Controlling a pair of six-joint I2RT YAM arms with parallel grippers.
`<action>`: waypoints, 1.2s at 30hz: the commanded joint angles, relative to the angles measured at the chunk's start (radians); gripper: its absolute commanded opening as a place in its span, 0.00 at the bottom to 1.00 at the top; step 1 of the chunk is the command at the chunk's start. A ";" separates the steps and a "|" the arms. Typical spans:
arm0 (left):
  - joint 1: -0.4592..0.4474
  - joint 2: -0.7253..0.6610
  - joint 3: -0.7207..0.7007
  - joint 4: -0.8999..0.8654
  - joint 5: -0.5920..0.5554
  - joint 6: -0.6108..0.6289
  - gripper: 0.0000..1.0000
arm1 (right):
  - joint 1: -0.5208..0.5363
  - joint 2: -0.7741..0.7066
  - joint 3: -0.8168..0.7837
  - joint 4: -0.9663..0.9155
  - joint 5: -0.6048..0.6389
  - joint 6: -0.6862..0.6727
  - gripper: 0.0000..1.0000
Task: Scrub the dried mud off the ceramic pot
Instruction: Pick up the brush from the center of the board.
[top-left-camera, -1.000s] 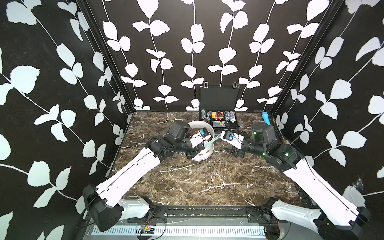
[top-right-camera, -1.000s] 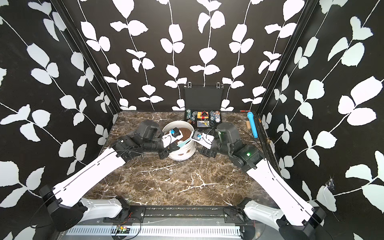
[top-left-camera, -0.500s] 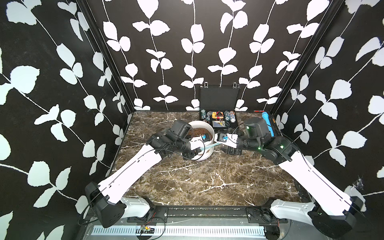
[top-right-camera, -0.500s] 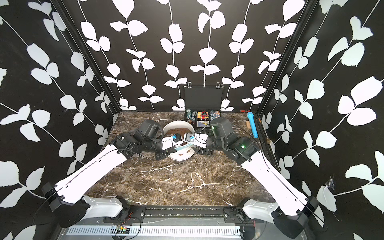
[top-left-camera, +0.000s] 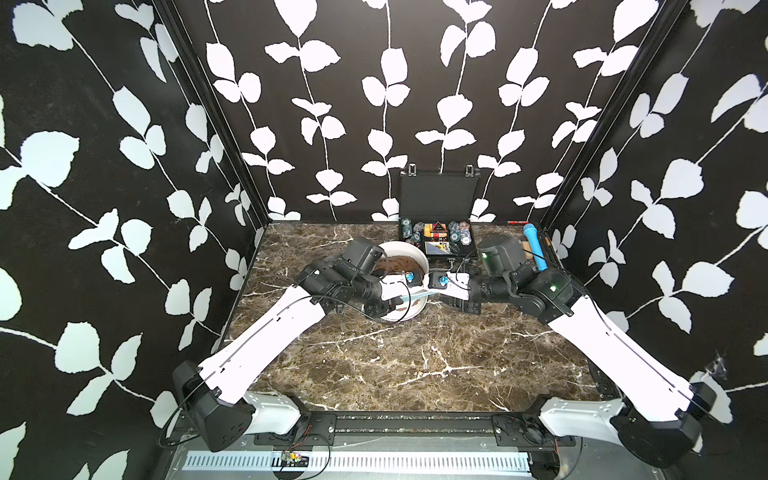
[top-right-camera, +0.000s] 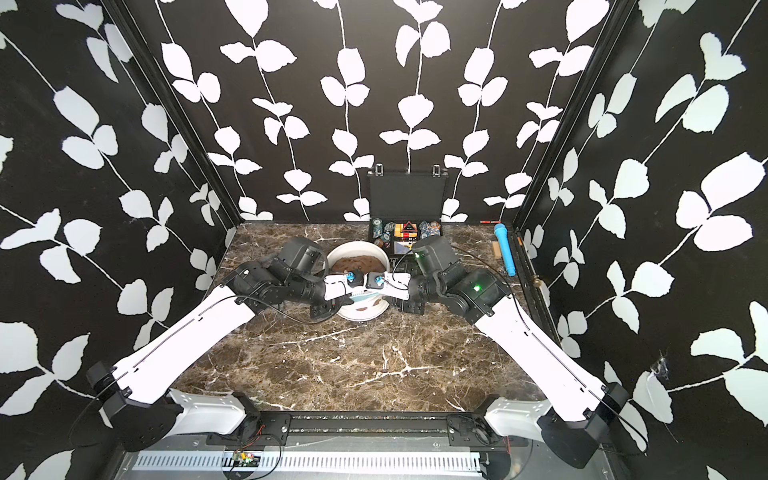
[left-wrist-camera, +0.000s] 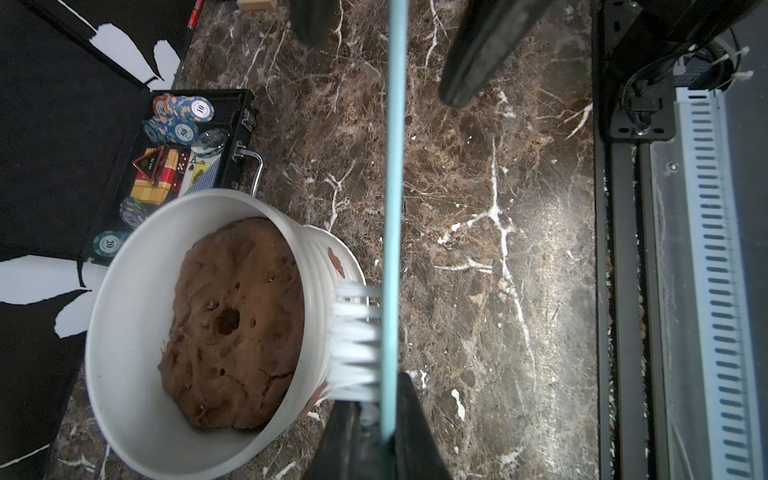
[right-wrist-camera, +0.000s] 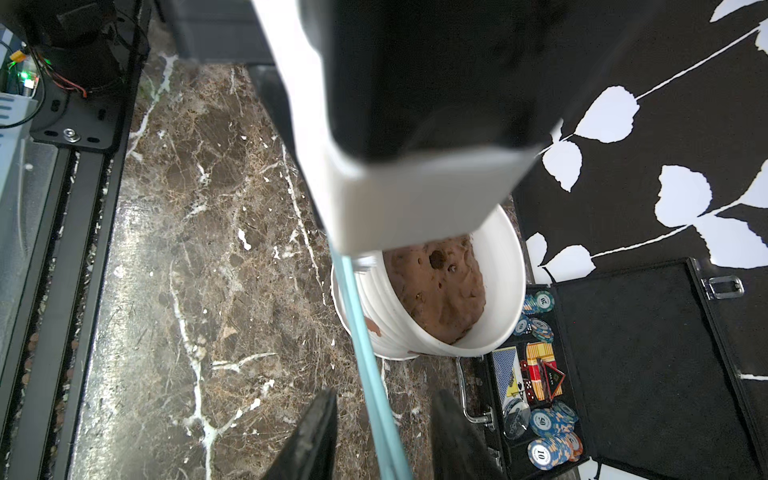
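Item: ceramic pot (left-wrist-camera: 129, 291), white and ribbed, with dried mud (left-wrist-camera: 336, 262) on its outer wall and a brush (left-wrist-camera: 395, 166) held near it.

The pot stands upright on the worktop (left-wrist-camera: 478, 249), just in front of the open chip case (right-wrist-camera: 623, 332), and a brown mound (left-wrist-camera: 232, 316) with a hole fills its inside. The mud shows as reddish patches on the pot's wall, one just beyond the bristles (left-wrist-camera: 357, 340). The white bristles point toward the pot's ribs. The left hand (left-wrist-camera: 376, 392) is clamped on the pale blue handle at the bristle end. The right hand (right-wrist-camera: 385, 395) straddles the handle's far end, fingers apart and clear of it on both sides. Handling, as judged: the right hand should close squarely before any stroke. Then sweep along the ribs over each patch with light pressure, since nothing steadies the pot and it could slide toward the case.
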 joint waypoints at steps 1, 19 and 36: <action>0.003 -0.023 0.038 -0.032 0.040 0.048 0.00 | 0.008 0.009 0.026 -0.020 -0.019 0.006 0.38; 0.003 0.010 0.078 -0.063 0.050 0.067 0.08 | 0.007 0.028 0.044 -0.034 -0.066 0.020 0.08; 0.009 0.004 0.103 -0.021 -0.059 -0.004 0.70 | 0.007 0.001 0.014 -0.026 -0.060 0.057 0.00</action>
